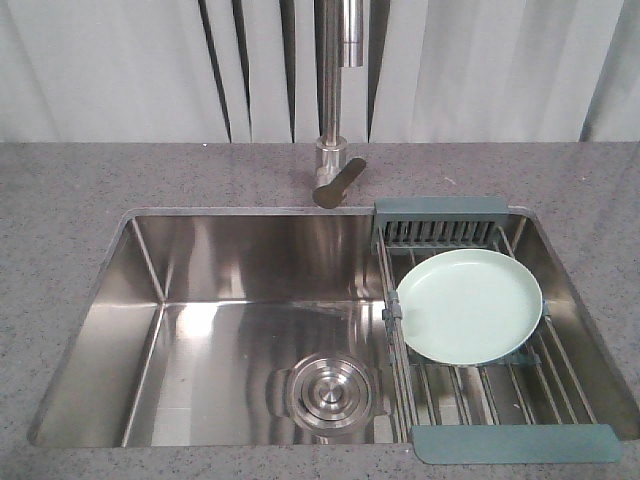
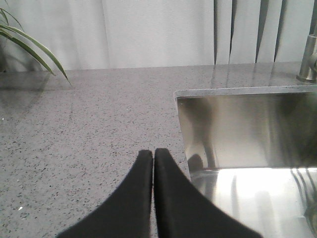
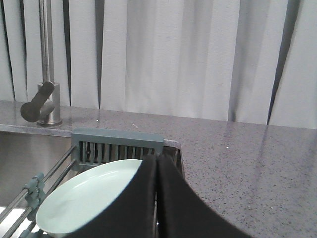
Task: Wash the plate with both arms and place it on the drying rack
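Note:
The pale mint-green plate point(image 1: 470, 305) lies on the drying rack point(image 1: 510, 442) across the right end of the sink, leaning slightly against the slotted teal section point(image 1: 440, 232). No arm shows in the front view. In the left wrist view my left gripper point(image 2: 153, 151) is shut and empty, over the grey counter left of the sink's corner. Seen from the right wrist, my right gripper point(image 3: 157, 157) is shut and empty, just right of and above the plate point(image 3: 84, 201), in front of the rack's slotted end point(image 3: 116, 147).
The steel sink point(image 1: 250, 310) has a round drain point(image 1: 327, 392) in its floor. A tap point(image 1: 333, 100) with a dark handle stands behind it. Speckled grey counter point(image 1: 60, 230) surrounds the sink. Plant leaves point(image 2: 29, 44) reach in at far left. Pale curtains hang behind.

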{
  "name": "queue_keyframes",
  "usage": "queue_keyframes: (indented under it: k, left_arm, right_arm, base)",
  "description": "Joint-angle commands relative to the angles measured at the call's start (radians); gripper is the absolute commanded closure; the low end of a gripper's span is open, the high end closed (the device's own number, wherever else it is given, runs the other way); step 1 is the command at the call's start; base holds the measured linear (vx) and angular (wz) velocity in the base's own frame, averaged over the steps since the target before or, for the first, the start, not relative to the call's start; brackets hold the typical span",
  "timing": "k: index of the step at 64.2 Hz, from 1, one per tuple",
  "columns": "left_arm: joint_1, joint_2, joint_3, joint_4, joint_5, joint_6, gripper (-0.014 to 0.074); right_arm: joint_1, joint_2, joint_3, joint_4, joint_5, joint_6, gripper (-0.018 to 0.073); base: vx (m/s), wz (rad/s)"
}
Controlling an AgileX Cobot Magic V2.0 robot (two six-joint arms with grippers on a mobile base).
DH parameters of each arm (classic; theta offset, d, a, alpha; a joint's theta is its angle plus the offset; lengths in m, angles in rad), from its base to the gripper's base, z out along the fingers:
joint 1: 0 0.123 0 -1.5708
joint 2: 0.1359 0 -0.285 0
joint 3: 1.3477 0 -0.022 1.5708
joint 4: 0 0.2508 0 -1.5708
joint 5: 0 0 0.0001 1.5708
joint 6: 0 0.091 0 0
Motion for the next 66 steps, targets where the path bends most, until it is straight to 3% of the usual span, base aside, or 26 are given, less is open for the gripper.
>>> queue_keyframes:
  k: [1,66]
  left_arm:
    - [-0.008,-0.015,0.023,-0.002,-0.071,-0.003,0.0603]
    - [-0.008,-0.015,0.023,-0.002,-0.071,-0.003,0.0603]
  right_arm:
    - [-0.008,-0.008,0.002,-0.003,-0.08,-0.002,0.0563]
    - [-0.008,-0.008,0.002,-0.003,-0.08,-0.002,0.0563]
  base:
    - [0.0,0.0]
    - [0.0,0.0]
